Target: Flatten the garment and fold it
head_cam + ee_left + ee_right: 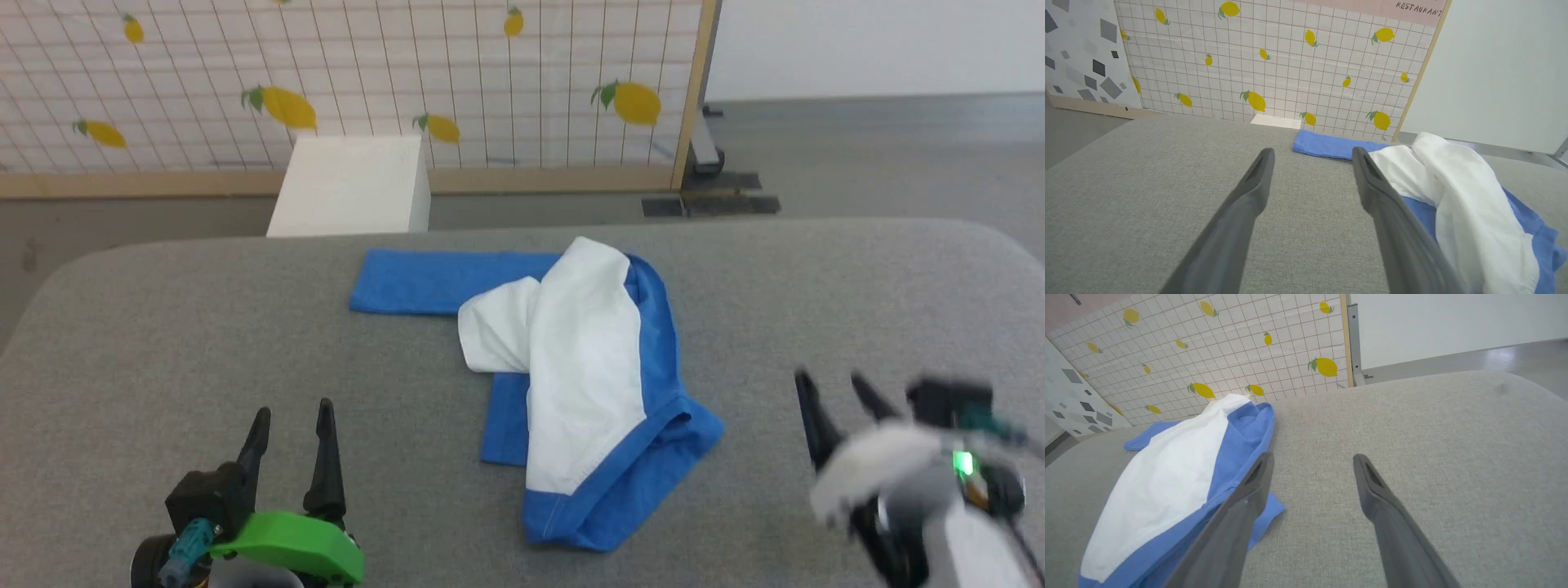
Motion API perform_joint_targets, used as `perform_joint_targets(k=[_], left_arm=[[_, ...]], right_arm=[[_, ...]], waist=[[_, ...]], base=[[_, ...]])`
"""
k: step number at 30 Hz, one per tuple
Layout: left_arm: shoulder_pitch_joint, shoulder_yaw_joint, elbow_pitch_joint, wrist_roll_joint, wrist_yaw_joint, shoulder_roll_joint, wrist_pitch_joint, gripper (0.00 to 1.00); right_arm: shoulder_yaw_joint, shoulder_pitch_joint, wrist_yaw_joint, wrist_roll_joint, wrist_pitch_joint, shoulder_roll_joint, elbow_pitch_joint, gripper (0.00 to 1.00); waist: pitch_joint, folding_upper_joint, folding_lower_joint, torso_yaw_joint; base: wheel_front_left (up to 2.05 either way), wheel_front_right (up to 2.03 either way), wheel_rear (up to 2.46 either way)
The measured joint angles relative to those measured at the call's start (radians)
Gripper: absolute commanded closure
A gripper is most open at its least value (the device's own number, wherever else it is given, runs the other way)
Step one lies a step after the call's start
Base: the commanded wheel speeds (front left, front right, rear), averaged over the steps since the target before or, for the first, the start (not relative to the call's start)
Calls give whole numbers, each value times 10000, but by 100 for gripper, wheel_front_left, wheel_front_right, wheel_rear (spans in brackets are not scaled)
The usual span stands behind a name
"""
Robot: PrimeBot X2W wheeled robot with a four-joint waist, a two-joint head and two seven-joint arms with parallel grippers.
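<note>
Garment [584,367] lies bunched on table [204,327].

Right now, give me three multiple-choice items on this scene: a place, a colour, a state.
1. The garment lies: A) on the grey table; B) on the floor; C) on a chair.
2. Its sleeve is: A) red; B) blue; C) green.
3. The left end effector is: A) shut on cloth; B) open, empty; C) shut, empty.
Answers: A, it rests crumpled on the table; B, the flat sleeve is blue; B, its jaws stand apart with nothing between.
</note>
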Motion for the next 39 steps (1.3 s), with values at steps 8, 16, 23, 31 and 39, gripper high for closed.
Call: perform_joint_targets(k=[8,16,23,31,39], left_arm=[[-667,362,-255,593,-725,-541,0,0],[-1574,531,-290,1028,-1331,-1018,0,0],[-1688,855,-117,1398,-1662,-1302,0,0],[-1591,1212,182,1572,-1866,-1534,0,0],[-811,1388,382,1622,-1910,-1724,0,0]], right_arm=[[472,-4428,0,-1561,4056,-6,1584,0],[732,-6309,0,-2895,6148,-6,3641,0],[953,-6417,0,-2853,6518,0,4773,97],[-136,-6419,0,-2266,4491,-153,4332,100],[-2936,-4016,2,-1795,3747,-963,1956,100]], waist=[[1151,0,0,164],[2293,0,0,821],[2964,0,0,1535],[2820,0,2,1684],[1849,0,1,1330]], base=[[0,0,0],[0,0,0],[0,0,0],[0,0,0],[0,0,0]])
